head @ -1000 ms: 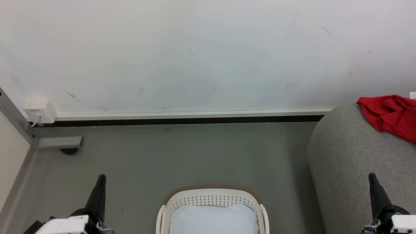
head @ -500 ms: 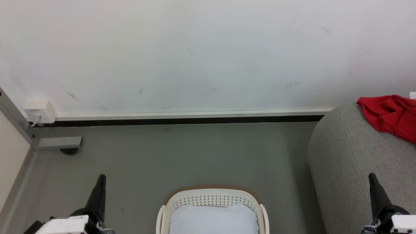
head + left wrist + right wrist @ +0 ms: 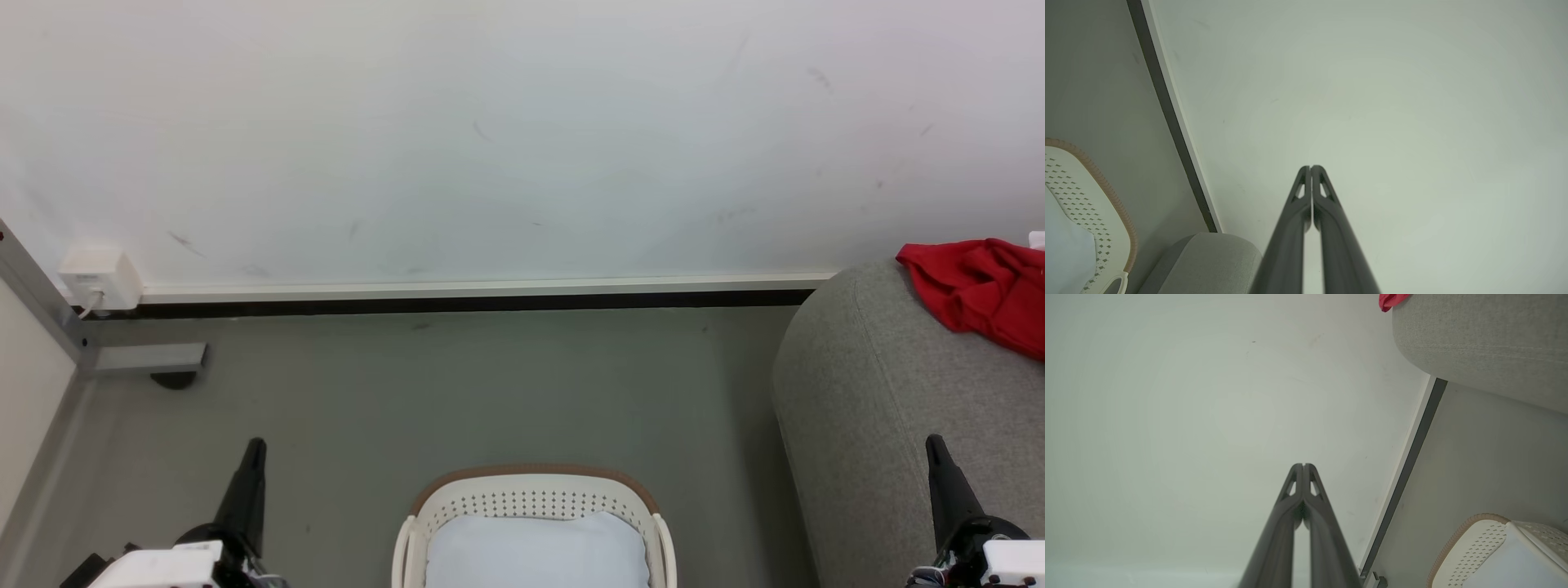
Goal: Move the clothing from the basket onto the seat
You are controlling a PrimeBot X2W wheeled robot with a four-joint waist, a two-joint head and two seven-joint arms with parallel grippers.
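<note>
Red clothing lies bunched on top of the grey seat at the right edge of the head view; a red scrap of clothing also peeks over the seat in the right wrist view. The cream basket with its brown rim sits on the floor at bottom centre, with plain pale padding inside it. My left gripper points up at the lower left, shut and empty, its tips touching. Over the seat's front my right gripper is likewise shut.
A white wall with a pale-and-black baseboard runs behind the grey floor. A white socket box and a grey metal post with a foot stand at the left. The basket and seat corner show in the left wrist view.
</note>
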